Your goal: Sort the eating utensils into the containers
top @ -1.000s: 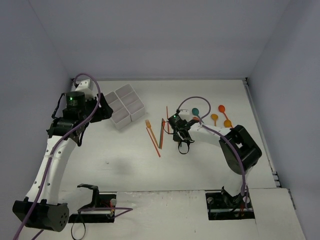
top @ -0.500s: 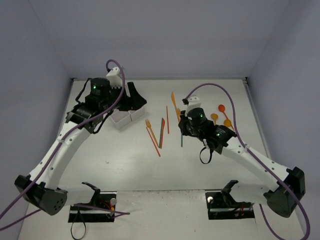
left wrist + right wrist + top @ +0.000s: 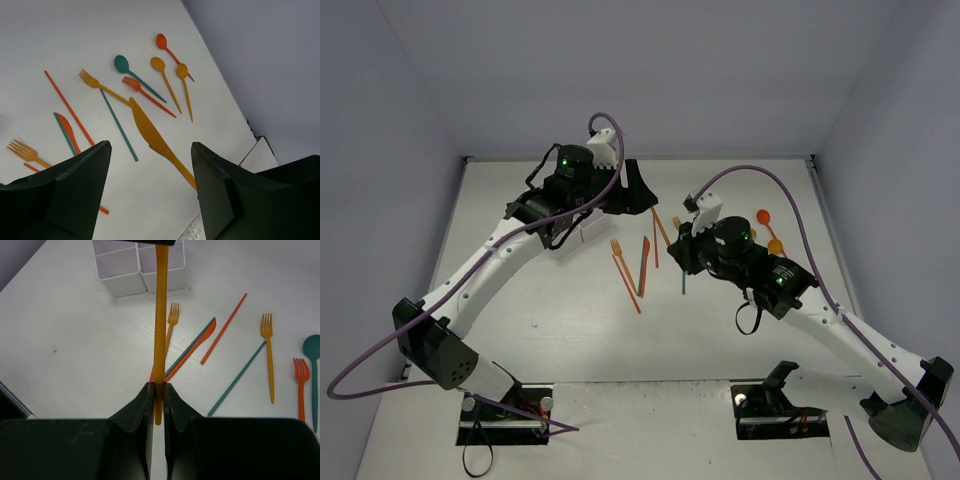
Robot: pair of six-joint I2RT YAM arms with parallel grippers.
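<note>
One orange knife (image 3: 160,315) is sitting clamped in your right gripper (image 3: 159,388), while your left gripper (image 3: 150,148) is hovering near its blade, jaws apart.

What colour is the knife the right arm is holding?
Orange. The knife shows best in the left wrist view.

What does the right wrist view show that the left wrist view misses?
Right wrist only: the white tray and the right gripper shut on the orange knife. Left wrist only: the left gripper open, a red spoon and two orange spoons. Both: that knife, the teal spoon, the red fork and two orange forks.
</note>
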